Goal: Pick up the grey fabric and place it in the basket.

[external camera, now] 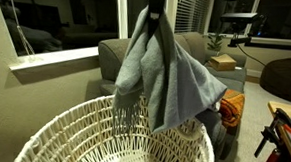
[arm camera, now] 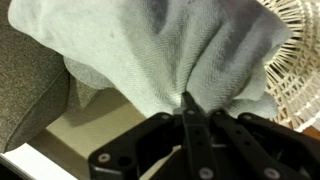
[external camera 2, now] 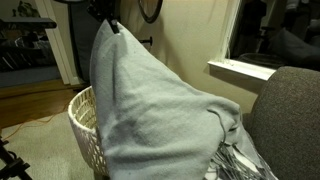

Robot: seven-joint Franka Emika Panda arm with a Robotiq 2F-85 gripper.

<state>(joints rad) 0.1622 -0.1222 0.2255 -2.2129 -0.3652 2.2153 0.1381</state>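
gripper (arm camera: 188,102): clamped on a bunched fold of the soft plain blue-grey fringed fabric (external camera: 166,77) | fabric: held aloft, spread out, sloping down and sideways from the gripper toward the sofa | large round white woven-lattice basket (external camera: 79,113): rim near the lower fringe, directly beneath or beside unclear

Grey sofa (external camera: 112,57), orange cloth (external camera: 231,106), cardboard box (external camera: 224,63), white window sill (external camera: 57,58), wooden floor (external camera 2: 30,105)

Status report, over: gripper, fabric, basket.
Gripper shut on grey fabric, held high. Fabric hanging, fringe level with basket rim. Sofa close alongside; nothing else in the way.
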